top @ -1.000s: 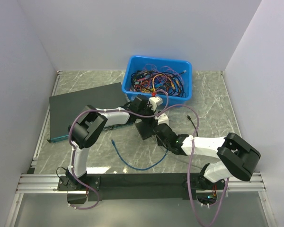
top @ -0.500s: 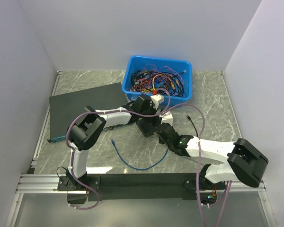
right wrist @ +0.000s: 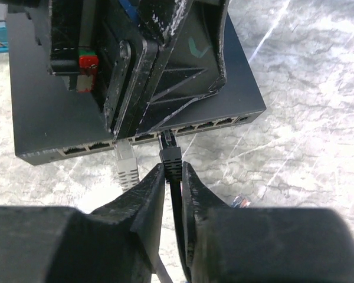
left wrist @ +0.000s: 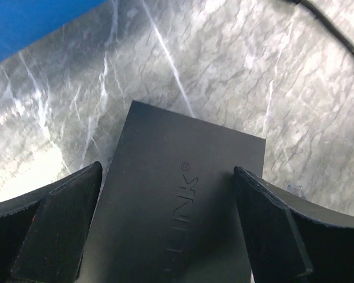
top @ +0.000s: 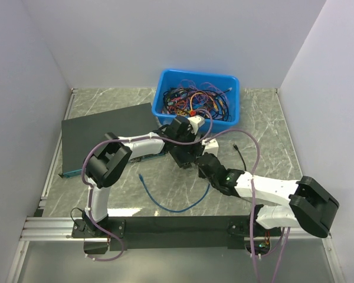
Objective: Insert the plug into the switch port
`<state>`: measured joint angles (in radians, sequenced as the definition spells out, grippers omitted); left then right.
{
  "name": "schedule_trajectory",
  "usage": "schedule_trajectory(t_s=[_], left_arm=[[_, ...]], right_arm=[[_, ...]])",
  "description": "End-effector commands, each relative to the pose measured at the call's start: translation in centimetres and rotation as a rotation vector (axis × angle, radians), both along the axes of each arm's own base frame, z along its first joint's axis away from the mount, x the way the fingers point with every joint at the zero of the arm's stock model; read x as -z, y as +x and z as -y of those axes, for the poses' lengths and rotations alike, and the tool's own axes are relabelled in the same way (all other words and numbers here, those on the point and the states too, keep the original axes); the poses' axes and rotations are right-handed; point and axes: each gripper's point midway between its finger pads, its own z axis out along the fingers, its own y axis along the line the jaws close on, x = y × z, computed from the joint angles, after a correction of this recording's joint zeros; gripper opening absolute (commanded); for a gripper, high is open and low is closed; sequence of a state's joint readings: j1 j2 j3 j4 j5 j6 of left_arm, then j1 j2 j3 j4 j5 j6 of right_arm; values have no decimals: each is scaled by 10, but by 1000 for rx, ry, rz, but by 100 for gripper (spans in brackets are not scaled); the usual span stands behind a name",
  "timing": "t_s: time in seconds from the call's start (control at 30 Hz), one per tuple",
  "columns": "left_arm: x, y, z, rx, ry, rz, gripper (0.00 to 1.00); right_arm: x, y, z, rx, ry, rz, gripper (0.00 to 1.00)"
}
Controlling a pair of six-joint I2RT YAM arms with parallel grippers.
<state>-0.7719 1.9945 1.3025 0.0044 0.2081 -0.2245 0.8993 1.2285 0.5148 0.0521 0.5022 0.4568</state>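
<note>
Right gripper (right wrist: 173, 172) is clamping a thin black cable (right wrist: 176, 206) at the near port row (right wrist: 203, 125) of a small flat black box (right wrist: 53, 115); left gripper (left wrist: 166, 171) is straddling that box, jaws apart.

Plug (top: 140, 175): black connector on the thin black cable, held in the right gripper at the small black box's port row. Switch port (right wrist: 205, 125): empty square socket in the row on the box's narrow front edge.

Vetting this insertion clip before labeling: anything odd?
No. Right gripper pinches a thin black cable at the small flat black switch box, while the thin blue network cable lies loose on the grey marble table.
</note>
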Motion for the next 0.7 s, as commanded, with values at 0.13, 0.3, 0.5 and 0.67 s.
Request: schedule_trajectory(t_s=[0.13, 0.3, 0.5, 0.67], left_arm=[[77, -56, -47, 33, 247, -209, 97], [78, -59, -50, 29, 248, -206, 96], [51, -46, -45, -11, 206, -148, 97], [16, -23, -43, -74, 135, -82, 97]], right_arm=[[-36, 34, -18, 106, 131, 123, 32], [-30, 34, -21, 104, 120, 102, 33], [-44, 32, -23, 70, 141, 132, 33], [-63, 22, -26, 26, 178, 171, 38]])
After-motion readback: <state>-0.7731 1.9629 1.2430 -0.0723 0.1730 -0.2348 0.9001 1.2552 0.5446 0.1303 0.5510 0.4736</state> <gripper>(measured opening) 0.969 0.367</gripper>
